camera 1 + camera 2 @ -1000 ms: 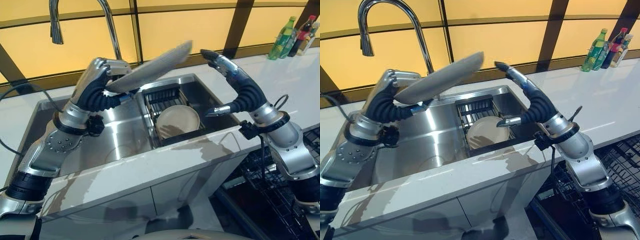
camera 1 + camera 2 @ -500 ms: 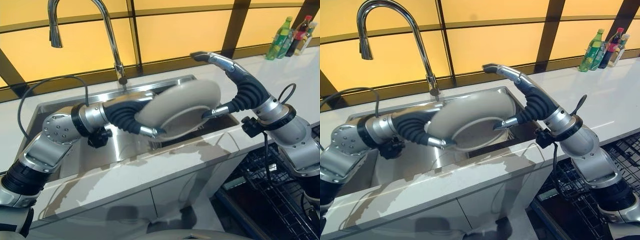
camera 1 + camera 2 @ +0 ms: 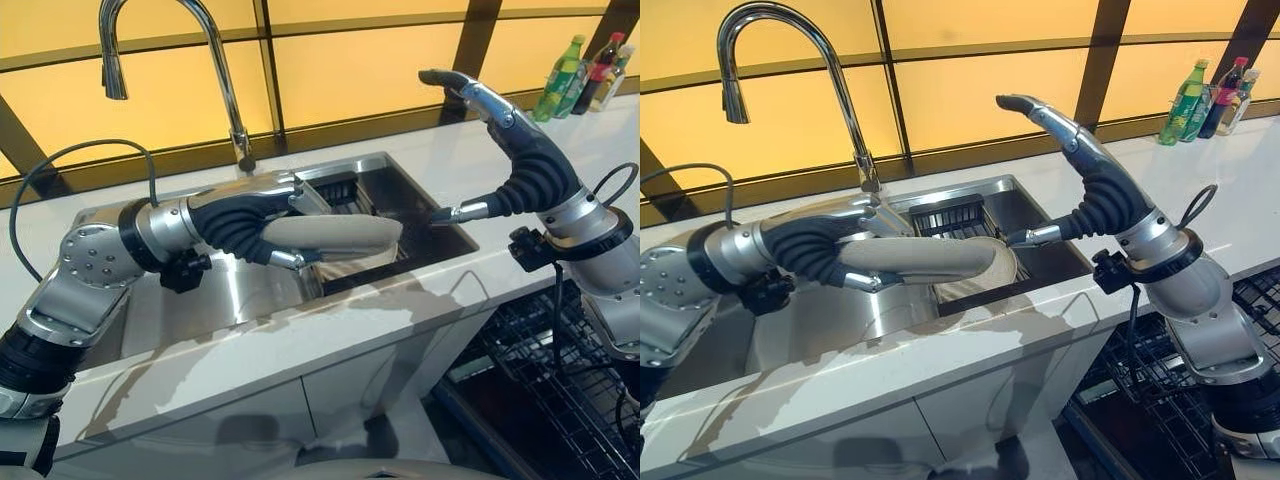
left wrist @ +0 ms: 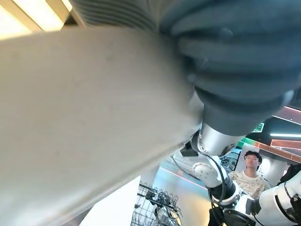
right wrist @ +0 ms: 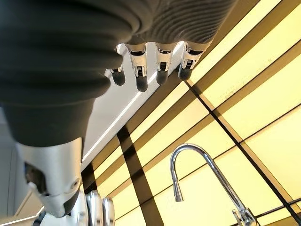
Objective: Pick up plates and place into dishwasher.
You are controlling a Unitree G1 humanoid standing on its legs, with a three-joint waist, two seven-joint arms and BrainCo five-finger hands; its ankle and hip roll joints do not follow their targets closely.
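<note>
White marbled bench [image 3: 300,335] nearest, front edge running across the foreground. Dishwasher rack [image 3: 560,380] of dark wire low at the right beside the bench, pulled out, presumably awaiting the load. Steel sink [image 3: 200,290] set into the bench, with a dark wire drainer [image 3: 955,215] in its right half. Left hand [image 3: 265,225] over the sink, fingers and thumb closed on the rim of a beige plate [image 3: 335,237]; plate held nearly flat, edge-on to the head camera, above the drainer and pointing toward the right hand, most likely for a handover toward the rack side. Second plate [image 3: 990,280] apparently lying in the drainer below, mostly hidden. Right hand [image 3: 1065,140] raised over the right end of the sink, fingers straight and spread from the thumb, holding nothing, thumb tip close to the held plate's far edge; judged ready to receive. Tall curved tap [image 3: 830,70] behind the sink. Yellow panelled wall [image 3: 370,60] beyond. Bottles [image 3: 590,70] at the far right corner of the bench.
</note>
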